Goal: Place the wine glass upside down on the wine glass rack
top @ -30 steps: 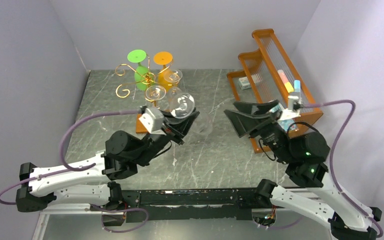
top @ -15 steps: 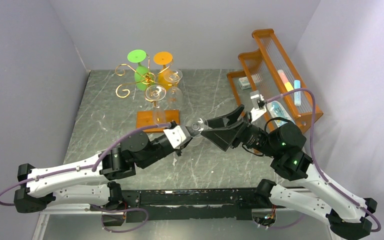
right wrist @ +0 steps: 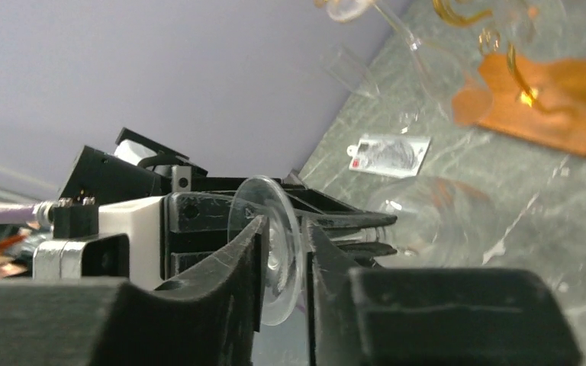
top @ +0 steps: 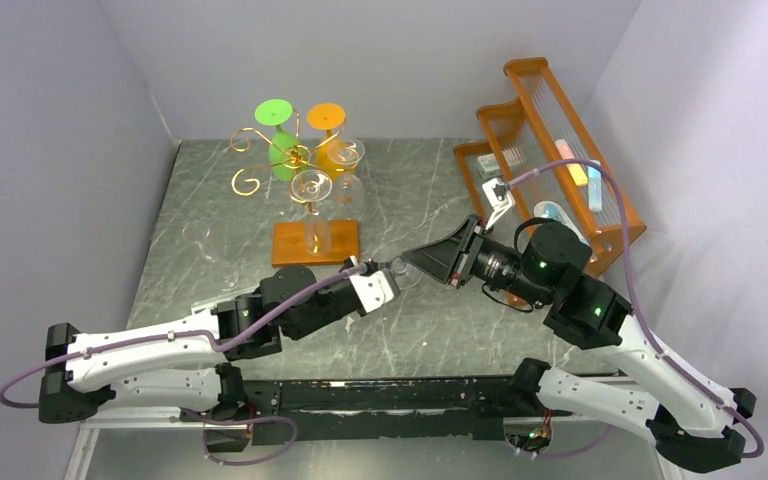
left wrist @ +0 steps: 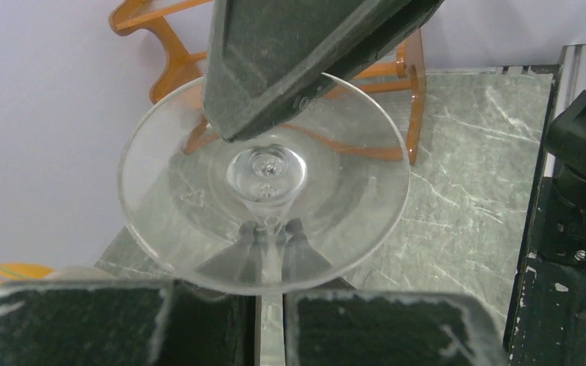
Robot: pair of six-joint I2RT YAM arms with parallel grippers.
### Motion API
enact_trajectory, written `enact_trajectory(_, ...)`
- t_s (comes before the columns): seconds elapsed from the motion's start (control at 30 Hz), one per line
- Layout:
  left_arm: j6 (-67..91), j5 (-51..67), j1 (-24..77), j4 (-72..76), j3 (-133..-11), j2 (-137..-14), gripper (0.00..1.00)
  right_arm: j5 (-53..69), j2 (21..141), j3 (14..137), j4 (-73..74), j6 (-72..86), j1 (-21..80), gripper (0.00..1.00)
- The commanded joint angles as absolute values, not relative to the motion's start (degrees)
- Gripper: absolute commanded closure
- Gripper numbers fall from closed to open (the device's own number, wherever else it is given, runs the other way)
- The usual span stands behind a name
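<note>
A clear wine glass [top: 397, 270] hangs upside down in the air over the table's middle. My left gripper [left wrist: 272, 320] is shut on its stem, just below the round foot [left wrist: 336, 191]. My right gripper [right wrist: 282, 252] comes in from the right, and its two black fingers straddle the foot disc [right wrist: 271, 229] edge-on. A thin gap shows beside the disc, so it stands open. The bowl [right wrist: 427, 221] points down. The wine glass rack [top: 295, 155], gold wire on a wooden base [top: 315, 242], stands behind and carries a green glass [top: 282, 152], an orange glass [top: 332, 150] and clear ones.
A large orange slatted shelf [top: 550, 150] with small items fills the back right. A small white packet [right wrist: 389, 152] lies on the marble table. Lilac walls close in the left, back and right.
My left arm has lowered the glass over the table's middle. The right arm swung left to meet it, and its jaws narrowed around the foot.
</note>
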State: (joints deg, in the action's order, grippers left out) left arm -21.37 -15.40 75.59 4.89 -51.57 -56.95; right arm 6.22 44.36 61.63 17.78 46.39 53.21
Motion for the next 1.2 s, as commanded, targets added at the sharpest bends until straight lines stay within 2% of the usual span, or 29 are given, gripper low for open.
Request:
enact_trajectory(0.0, -23.3, -11.73, 75.85, 8.34, -48.78, -55.45, 0.95, 5.36, 44.97, 64.93, 25.84, 50.1, 53.19, 0.86)
enact_trajectory(0.07, -22.47, -10.95, 75.85, 9.93, -47.34, -54.09, 0.95, 5.4, 44.44, 64.83, 25.4, 50.84, 53.18, 0.99)
enact_trajectory(0.1, -21.61, -10.76, 75.85, 11.02, -46.6, -53.35, 0.94, 5.07, 44.2, 64.9, 25.37, 51.21, 53.17, 1.0)
enact_trajectory(0.23, -19.43, -8.43, 75.85, 14.92, -43.85, -51.34, 0.7, 3.09, 44.12, 67.3, 26.69, 53.37, 53.16, 1.0)
enact_trajectory(0.53, -16.97, -6.01, 75.84, 26.96, -39.42, -50.77, 0.59, 0.54, 39.93, 67.57, 21.26, 60.44, 53.16, 1.0)
enact_trajectory(0.7, -16.58, -3.71, 75.8, 29.66, -41.12, -51.9, 0.38, 0.78, 39.59, 67.89, 20.97, 61.79, 53.19, 1.0)
enact_trajectory(0.8, -16.46, -2.6, 75.79, 31.7, -41.74, -52.07, 0.3, 1.7, 39.64, 67.62, 20.32, 62.58, 53.18, 1.0)
enact_trajectory(0.93, -16.28, -2.21, 75.77, 33.84, -42.38, -52.56, 0.3, 3.36, 39.23, 66.64, 18.7, 63.91, 53.19, 1.0)
enact_trajectory(1.17, -16.27, -1.87, 75.61, 34.58, -44.99, -55.73, 0.4, 6.53, 38.46, 64.81, 15.31, 65.54, 53.2, 1.0)
